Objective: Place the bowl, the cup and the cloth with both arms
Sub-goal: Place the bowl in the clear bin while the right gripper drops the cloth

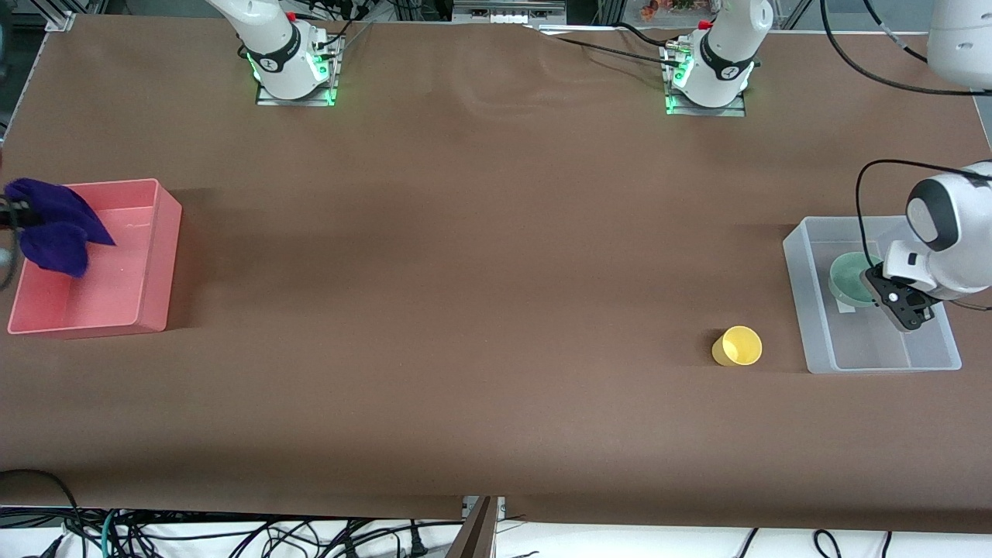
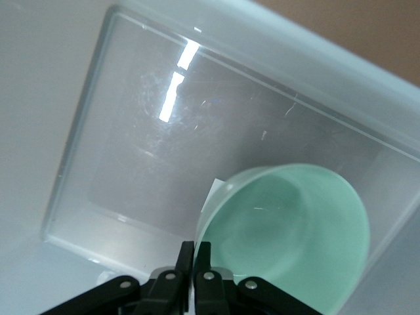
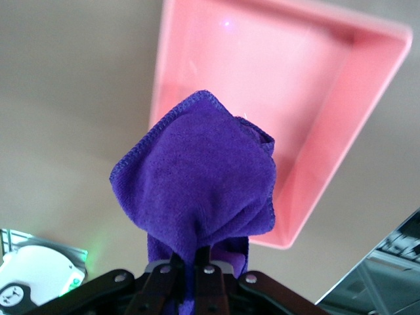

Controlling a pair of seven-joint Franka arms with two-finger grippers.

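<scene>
Both arms carrying loads over their bins; cup (image 1: 737, 346) waiting, lower right of frame.

You are seeing the left gripper (image 2: 195, 262) pinching the bowl (image 2: 289, 236) rim inside the clear bin (image 1: 814, 310), ready for release; the right gripper (image 3: 197, 266) is clamping the cloth (image 3: 197, 190) over the pink bin (image 1: 155, 256), mid-left.

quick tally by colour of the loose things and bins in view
Purple: 1, the cloth held by the right gripper
Mint green: 1, the bowl held by the left gripper
Yellow: 1, the cup
Pink: 1, bin
Clear: 1, bin
Total: 5

White arms (image 1: 949, 225), blk cables, claws.
</scene>
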